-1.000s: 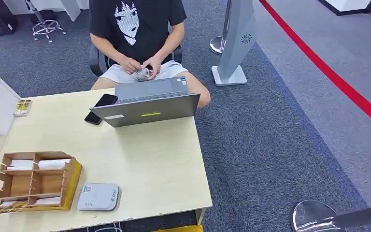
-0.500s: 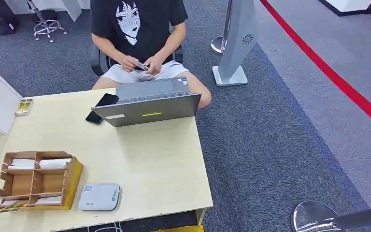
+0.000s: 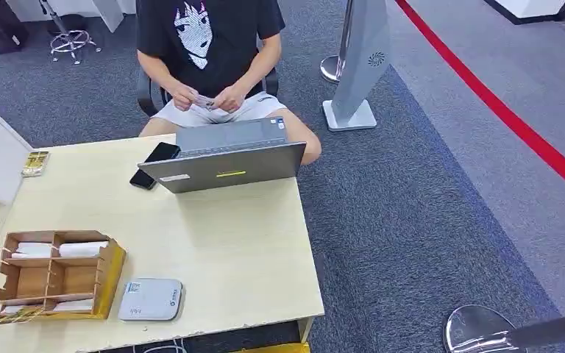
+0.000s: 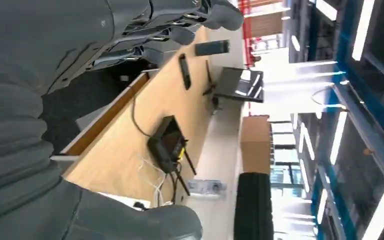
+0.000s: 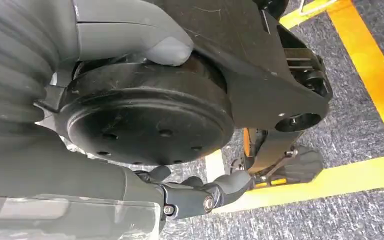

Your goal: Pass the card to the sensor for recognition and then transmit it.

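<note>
Left hand point(image 4: 130, 35): fingers loosely curled, nothing held. Right hand point(image 5: 145, 165): fingers partly bent, empty. Grey sensor point(image 3: 149, 299) on worktop point(image 3: 221, 243), beside wooden organizer point(image 3: 55, 276).

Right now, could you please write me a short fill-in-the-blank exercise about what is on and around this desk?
1. The grey sensor box lies on the table right beside the wooden ____.
2. Two dark phones lie next to the grey ____ at the table's far edge.
3. The seated person holds a small item in both hands, behind the ____.
4. A ____ line runs across the grey carpet.

Missing words: organizer; laptop; laptop; red
</note>
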Controlling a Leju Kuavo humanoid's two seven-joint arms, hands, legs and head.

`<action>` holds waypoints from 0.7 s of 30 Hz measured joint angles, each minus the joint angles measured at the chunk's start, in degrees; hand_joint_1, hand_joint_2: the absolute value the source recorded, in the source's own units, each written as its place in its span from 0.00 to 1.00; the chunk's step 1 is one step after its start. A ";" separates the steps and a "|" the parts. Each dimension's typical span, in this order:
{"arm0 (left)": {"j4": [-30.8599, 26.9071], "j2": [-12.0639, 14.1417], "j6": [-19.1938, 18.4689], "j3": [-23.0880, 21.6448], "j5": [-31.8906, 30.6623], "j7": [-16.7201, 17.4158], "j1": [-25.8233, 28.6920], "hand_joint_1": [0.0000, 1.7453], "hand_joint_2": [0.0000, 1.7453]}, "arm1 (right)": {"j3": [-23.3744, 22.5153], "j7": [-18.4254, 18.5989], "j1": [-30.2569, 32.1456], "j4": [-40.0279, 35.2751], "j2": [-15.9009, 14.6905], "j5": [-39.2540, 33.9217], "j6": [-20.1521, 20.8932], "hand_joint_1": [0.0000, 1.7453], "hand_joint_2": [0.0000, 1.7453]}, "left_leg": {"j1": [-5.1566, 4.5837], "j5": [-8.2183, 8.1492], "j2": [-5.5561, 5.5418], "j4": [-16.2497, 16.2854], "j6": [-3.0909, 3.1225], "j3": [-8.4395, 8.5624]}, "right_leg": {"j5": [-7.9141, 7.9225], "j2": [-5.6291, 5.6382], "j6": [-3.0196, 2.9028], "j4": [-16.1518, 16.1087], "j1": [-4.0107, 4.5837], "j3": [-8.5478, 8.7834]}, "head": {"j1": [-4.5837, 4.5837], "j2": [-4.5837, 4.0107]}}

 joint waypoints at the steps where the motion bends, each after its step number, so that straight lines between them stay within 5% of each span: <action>1: -0.15 0.00 -1.39 1.28 -1.15 0.02 -0.71 0.00 1.00 | 0.18 -0.13 -0.01 0.07 0.00 -0.04 0.02 0.00 1.00 | 0.00 0.00 0.00 0.00 0.00 0.00 | 0.00 0.00 0.00 0.00 0.00 0.00 | 0.02 0.00; 10: -5.20 0.07 -14.27 9.45 -11.71 1.29 -5.98 0.00 1.00 | 1.79 -0.72 -0.14 0.66 0.02 -1.31 0.90 0.00 1.00 | 0.00 0.00 0.00 0.00 0.00 0.02 | 0.00 0.01 0.00 0.00 0.00 0.00 | 0.02 0.00; 21: -13.03 0.94 -26.57 11.55 -29.91 4.64 -9.97 0.00 1.00 | 5.09 -0.46 -0.43 1.29 0.02 -4.24 1.33 0.00 1.00 | 0.00 0.00 0.01 0.00 0.00 0.03 | 0.00 0.02 -0.01 0.00 0.00 -0.02 | 0.02 0.00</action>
